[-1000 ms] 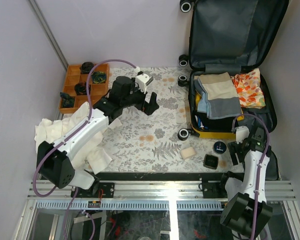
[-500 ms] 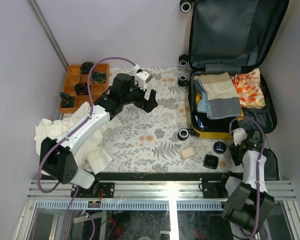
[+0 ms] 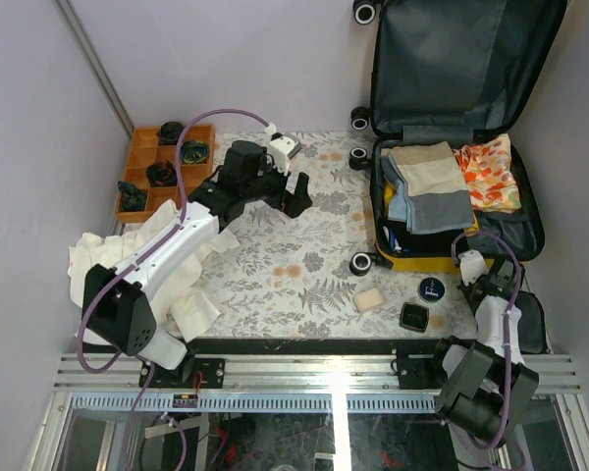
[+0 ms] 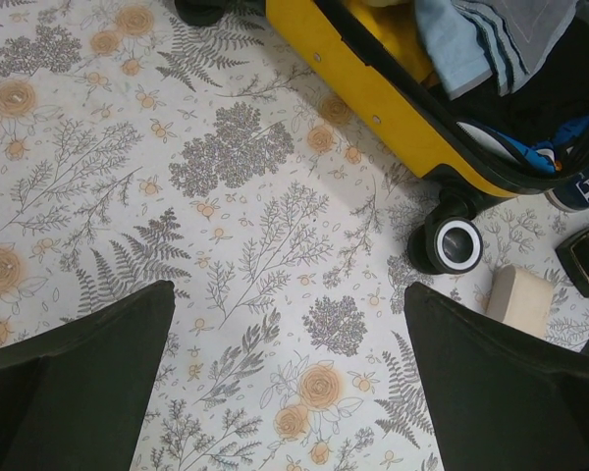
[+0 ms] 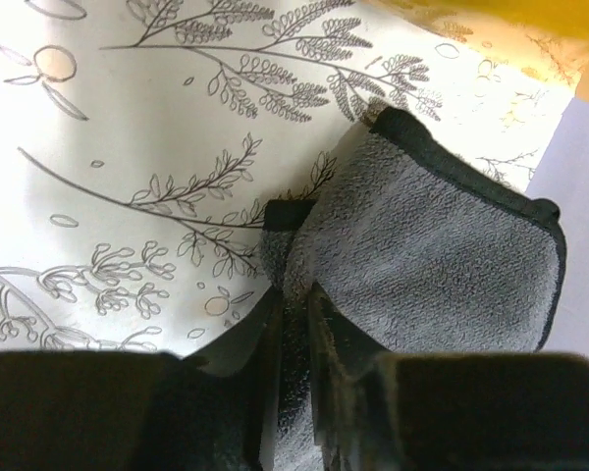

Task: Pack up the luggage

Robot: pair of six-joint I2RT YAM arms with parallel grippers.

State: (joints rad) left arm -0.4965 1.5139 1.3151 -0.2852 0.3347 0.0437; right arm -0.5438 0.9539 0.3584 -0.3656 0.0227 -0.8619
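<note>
- Fingers of the right arm (image 5: 336, 341) are pinched narrow on the black-trimmed edge of a grey cloth (image 5: 422, 245) at the near right edge of the desk (image 3: 304, 255). The hold looks thin, so check the bite before lifting.
- Left fingers (image 4: 88, 363) stand wide and empty above mid-desk.
- Luggage (image 4: 373, 103) lies open just beyond, at the far right, part-filled with clothes. Carry the cloth over its yellow rim.

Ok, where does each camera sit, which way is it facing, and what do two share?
Top external: above and behind the bases, looking down on the table, left arm, right arm and open luggage.
Left wrist: on the left arm, looking down past the open left tool at the luggage's yellow side.
Right wrist: low over the table, the right tool pinching a grey cloth.
Shared: top and left wrist both show a luggage wheel and beige block.
</note>
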